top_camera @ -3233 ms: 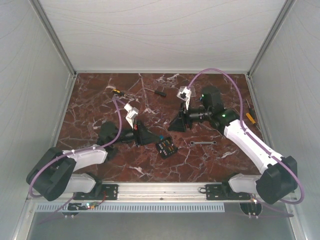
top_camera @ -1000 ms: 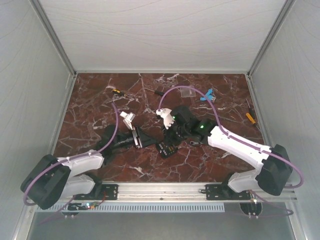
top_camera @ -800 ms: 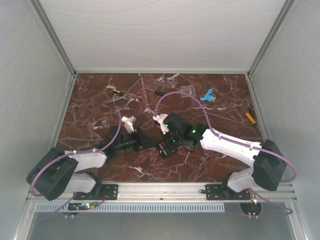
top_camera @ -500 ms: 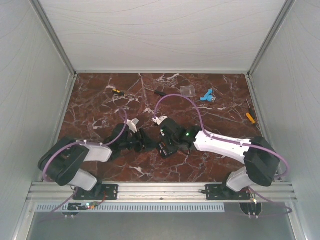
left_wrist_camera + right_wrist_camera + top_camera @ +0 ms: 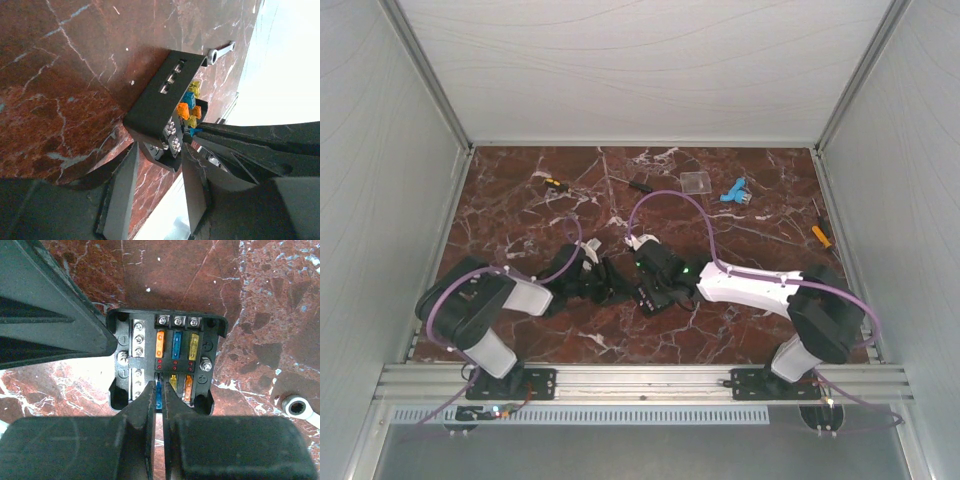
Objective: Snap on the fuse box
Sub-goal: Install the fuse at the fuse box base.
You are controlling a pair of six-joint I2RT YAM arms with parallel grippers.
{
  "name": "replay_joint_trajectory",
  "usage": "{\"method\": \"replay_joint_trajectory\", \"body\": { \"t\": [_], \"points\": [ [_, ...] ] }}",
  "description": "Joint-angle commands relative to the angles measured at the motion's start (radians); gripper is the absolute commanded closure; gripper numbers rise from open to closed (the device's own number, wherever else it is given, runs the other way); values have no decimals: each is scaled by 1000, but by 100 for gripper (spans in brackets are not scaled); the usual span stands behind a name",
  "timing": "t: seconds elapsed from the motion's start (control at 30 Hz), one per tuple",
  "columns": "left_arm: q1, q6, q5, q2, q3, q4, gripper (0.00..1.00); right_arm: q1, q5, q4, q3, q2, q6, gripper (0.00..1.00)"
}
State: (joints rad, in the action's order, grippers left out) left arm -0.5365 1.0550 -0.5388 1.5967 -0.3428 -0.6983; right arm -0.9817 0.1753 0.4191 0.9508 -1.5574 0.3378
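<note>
The fuse box [image 5: 653, 296] is a small black square box lying on the marble between my two grippers. Its face shows orange, blue and yellow fuses in the right wrist view [image 5: 200, 360]. My right gripper [image 5: 158, 390] is over its near edge, its jaws closed on a blue fuse [image 5: 159, 391] in the lower row. It reaches in from the right in the top view [image 5: 657, 284]. My left gripper [image 5: 160, 152] is open, and its fingertips straddle one end of the box [image 5: 160, 107]. It comes in from the left in the top view [image 5: 612, 281].
A small silver wrench [image 5: 298, 409] lies just right of the box and also shows in the left wrist view [image 5: 220, 50]. A clear plastic plate [image 5: 697, 181], a blue part [image 5: 734, 190], screwdrivers [image 5: 552, 183] and an orange tool [image 5: 820, 236] lie farther back.
My right arm swung from the back right down to the fuse box and closed on the blue fuse. My left gripper shifted only slightly beside the box.
</note>
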Motion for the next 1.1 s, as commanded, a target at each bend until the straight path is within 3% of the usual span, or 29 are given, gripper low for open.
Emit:
{"method": "replay_joint_trajectory", "body": {
  "t": [0.0,1.0,1.07],
  "points": [
    [4,26,-13,22,-35,-13,61,-8,35,-30,0,-21,27,100],
    [4,56,-24,66,-15,-83,76,-35,94,-1,2,-53,50,100],
    [4,57,-24,64,-13,-83,77,-37,88,1,-3,-37,54,95]
  ]
}}
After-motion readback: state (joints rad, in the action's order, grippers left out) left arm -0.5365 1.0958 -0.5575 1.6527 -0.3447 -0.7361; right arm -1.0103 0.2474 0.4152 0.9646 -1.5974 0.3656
